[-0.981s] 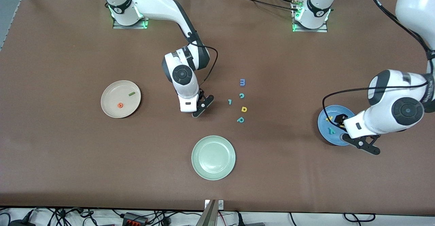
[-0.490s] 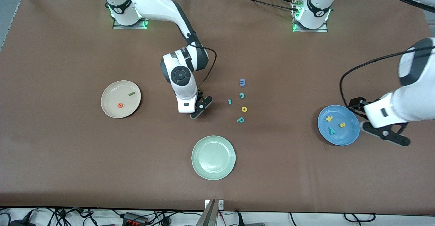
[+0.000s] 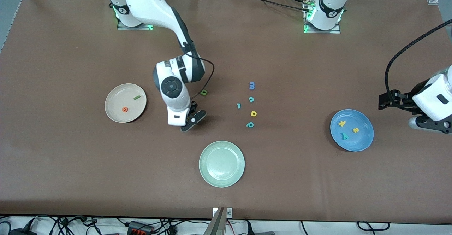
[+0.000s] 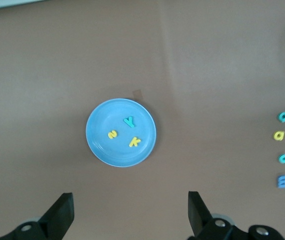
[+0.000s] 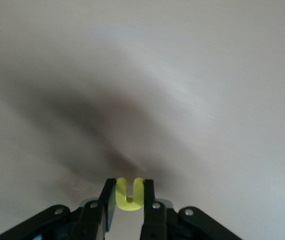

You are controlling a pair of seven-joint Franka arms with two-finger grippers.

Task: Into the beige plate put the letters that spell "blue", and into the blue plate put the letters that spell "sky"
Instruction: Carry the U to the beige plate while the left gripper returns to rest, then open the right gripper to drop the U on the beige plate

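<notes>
Right arm reached from its base down to mid-tabletop, wrist bent downward; right gripper (image 5: 130, 200) hung over bare brown tabletop (image 3: 70, 164) between the round pale beige plate (image 3: 116, 113) and the scattered letters, its fingers clamped on a small yellow foam letter u (image 5: 129, 195). Beige plate held a dark green straight-bar letter l (image 3: 137, 97) and an orange letter e (image 3: 125, 109). A small green letter b (image 3: 203, 92) lay on the tabletop just beside the right arm's wrist, farther from the front camera than the gripper. Left arm was drawn back at its own end of the table; left gripper (image 4: 131, 212) hung empty with fingers wide apart, above the tabletop beside the round bright blue plate (image 3: 363, 139). Blue plate contained a yellow letter k (image 3: 342, 123), a yellow letter z (image 3: 356, 130) and a teal letter y (image 3: 344, 135). Round pale green plate (image 3: 212, 178) sat nearest the front camera.
</notes>
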